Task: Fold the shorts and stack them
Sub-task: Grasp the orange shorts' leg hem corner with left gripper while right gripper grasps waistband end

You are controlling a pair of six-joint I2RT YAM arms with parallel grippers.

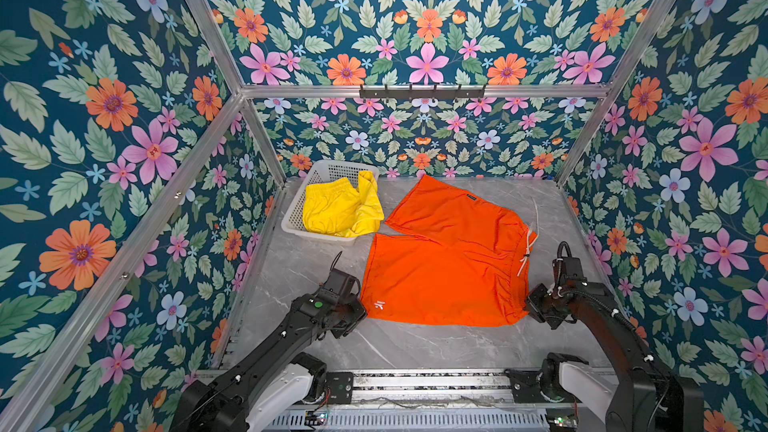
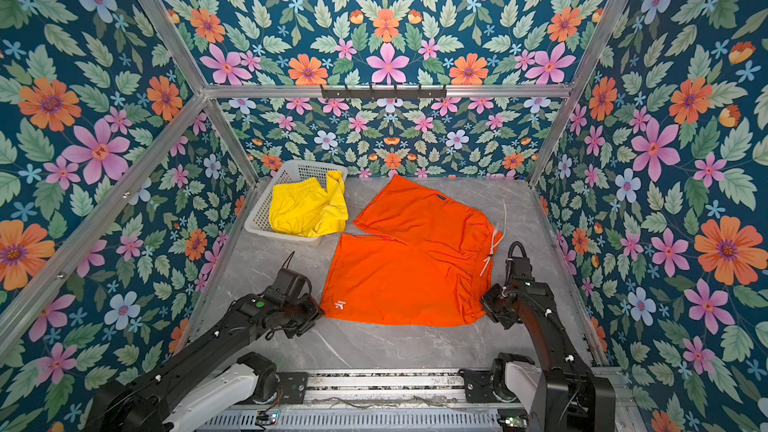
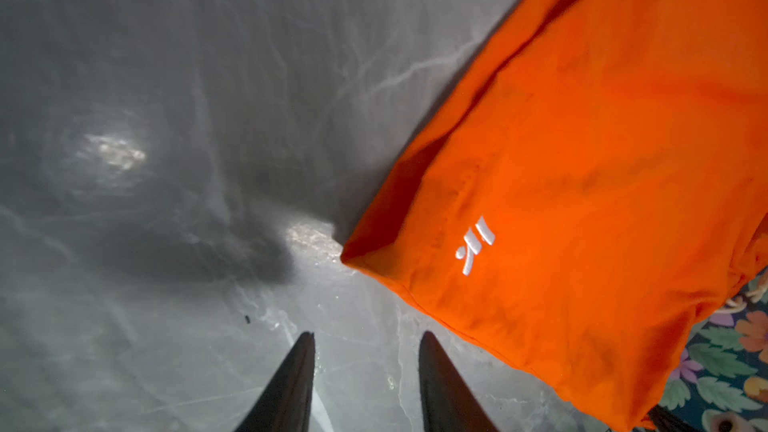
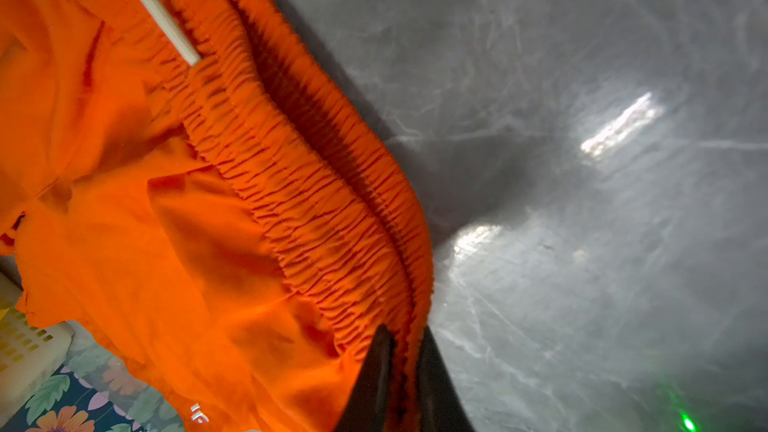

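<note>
Orange shorts [image 1: 444,268] flat across the centre of both top views, on the grey table [image 1: 415,347]. Right gripper [image 4: 405,328] pinched on the gathered waistband at the lower-right corner; left gripper [image 3: 366,334] spread over bare table just beside the logo corner, not touching. Yellow shorts [image 1: 340,209] in the basket [image 1: 296,205], upper left.

both top views: high above the near edge, facing down and forward, far, whole table [image 1: 415,347] | left wrist: close, low, facing a hem corner of the orange shorts [image 3: 582,180] | right wrist: close, at their waistband [image 4: 316,209] | shared: orange shorts in all views
</note>
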